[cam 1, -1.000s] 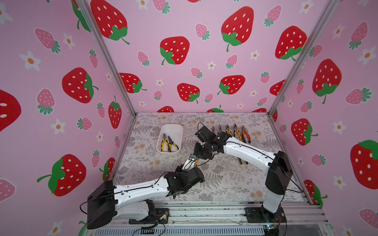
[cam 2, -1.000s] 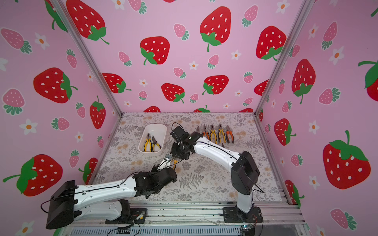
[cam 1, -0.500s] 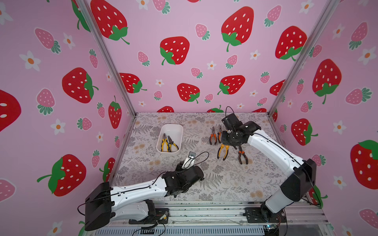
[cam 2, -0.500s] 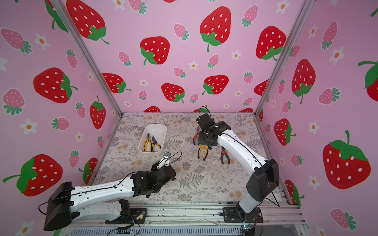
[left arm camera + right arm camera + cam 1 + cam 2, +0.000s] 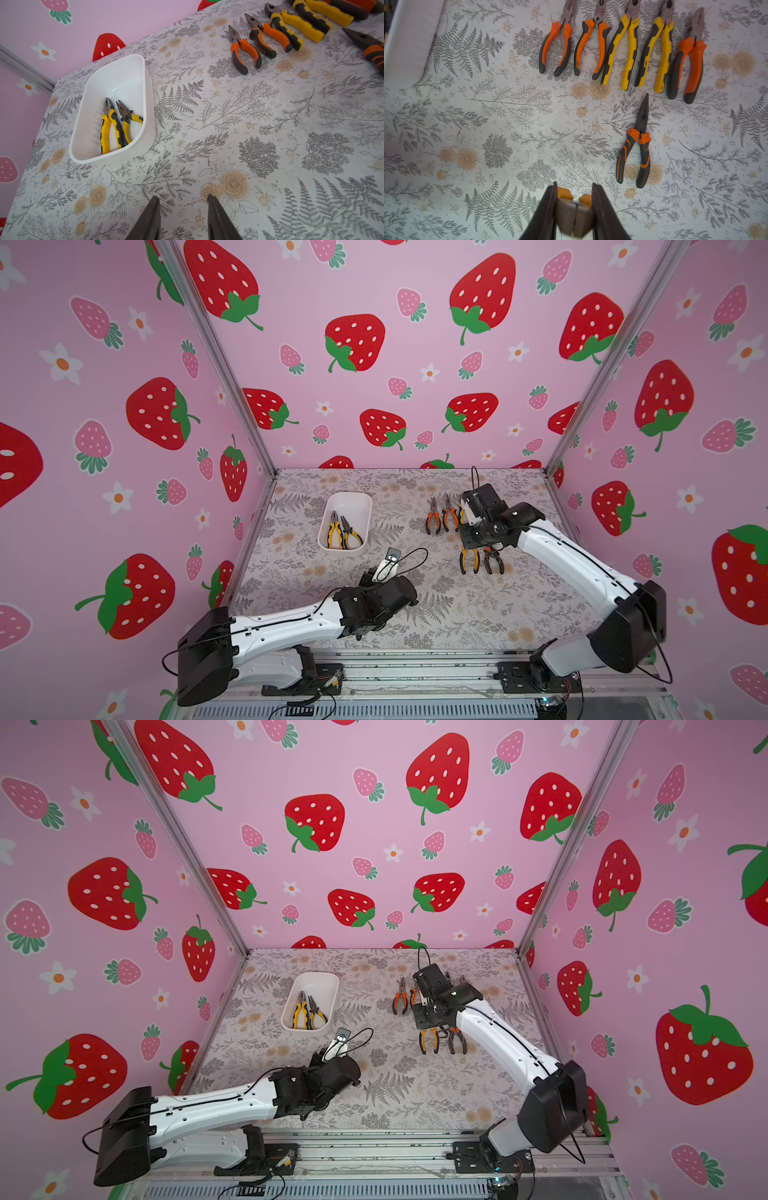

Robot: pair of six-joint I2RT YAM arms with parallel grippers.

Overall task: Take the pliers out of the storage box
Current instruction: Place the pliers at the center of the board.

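Pink strawberry-and-flower walls (image 5: 395, 290) on three sides, silver posts (image 5: 216, 352) in the corners. Down below, a grey fern-and-rose table cover (image 5: 436, 614), evenly lit, with a metal rail (image 5: 415, 672) along the front.

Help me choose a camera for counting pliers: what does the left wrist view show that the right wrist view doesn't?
Only left wrist: inside the storage box, two yellow-handled pliers; also the open, empty left gripper. Only right wrist: the right gripper shut on a pair of pliers by its metal head. Both: the row of pliers on the floral mat, cropped in the left wrist view, and the long-nose pliers.
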